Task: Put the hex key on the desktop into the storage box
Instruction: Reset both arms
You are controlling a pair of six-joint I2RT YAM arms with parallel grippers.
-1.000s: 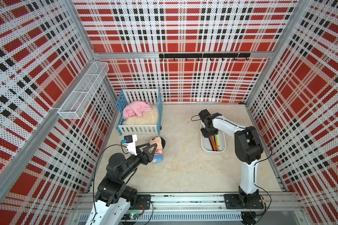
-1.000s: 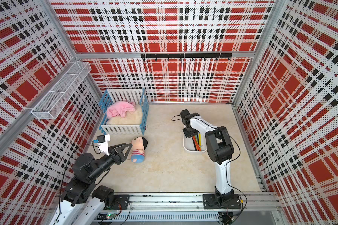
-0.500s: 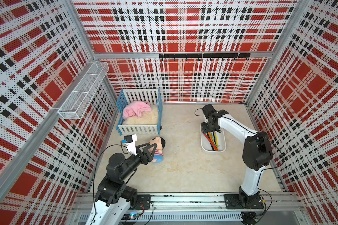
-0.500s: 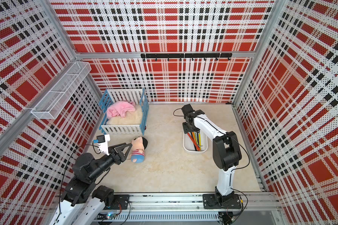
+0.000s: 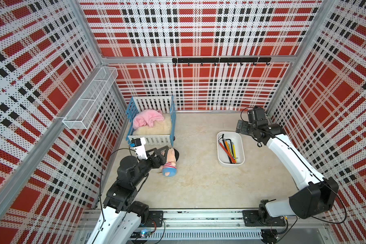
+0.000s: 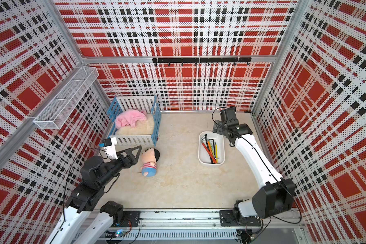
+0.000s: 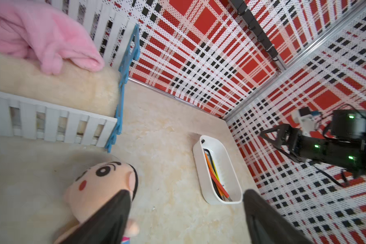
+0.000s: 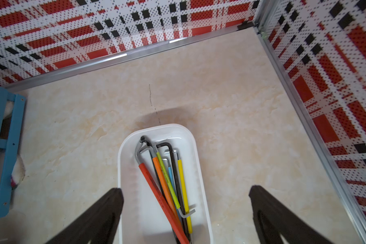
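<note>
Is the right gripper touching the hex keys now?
Apart. Right wrist view: the right gripper stands open, fingers clear of the hex keys lying in the storage box.

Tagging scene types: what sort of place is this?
Probably a lab robot test cell: perforated plaid wall panels, aluminium base rail, staged props like the toy crib and storage box.

desktop [image 5: 199, 186] | on it: storage box [image 5: 222, 156], toy crib [image 5: 154, 139], plush doll [image 5: 170, 160]
</note>
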